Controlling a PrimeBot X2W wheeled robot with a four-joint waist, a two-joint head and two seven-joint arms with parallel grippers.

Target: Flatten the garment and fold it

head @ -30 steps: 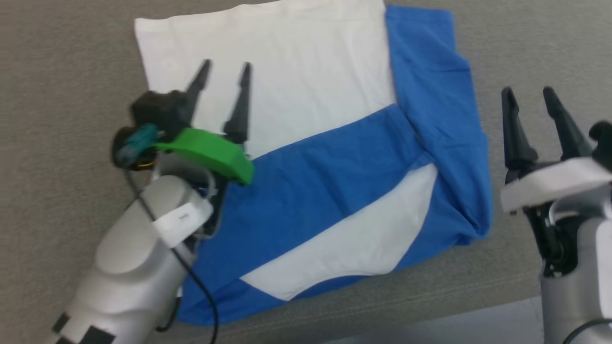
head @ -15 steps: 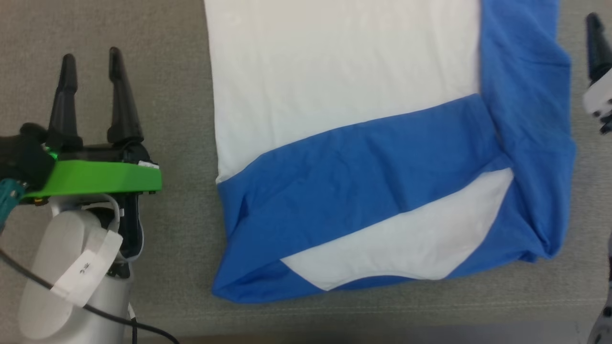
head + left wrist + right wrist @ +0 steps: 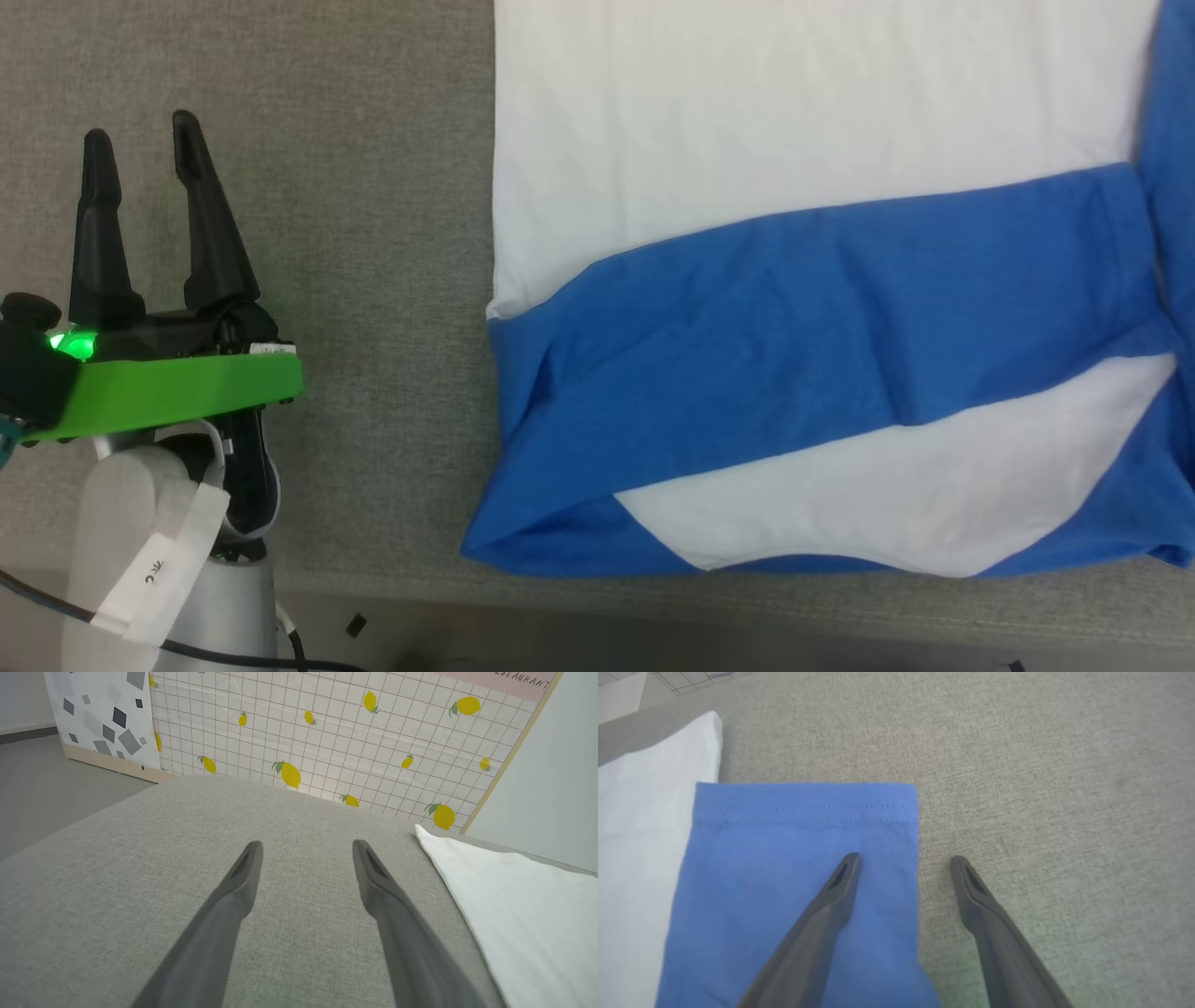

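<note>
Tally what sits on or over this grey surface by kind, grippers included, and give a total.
Shirts: 1, the white and blue shirt, lying flat with a blue sleeve folded across it.
Grippers: 2, the left gripper and the right gripper, both with jaws open and holding nothing.
Total: 3

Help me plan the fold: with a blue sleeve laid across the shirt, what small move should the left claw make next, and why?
Probably slide the left claw across to the near left corner of the shirt. It hangs open over the grey cushion, apart from the cloth, while the right claw is open over the edge of a blue sleeve, so both sides could be gripped.
</note>
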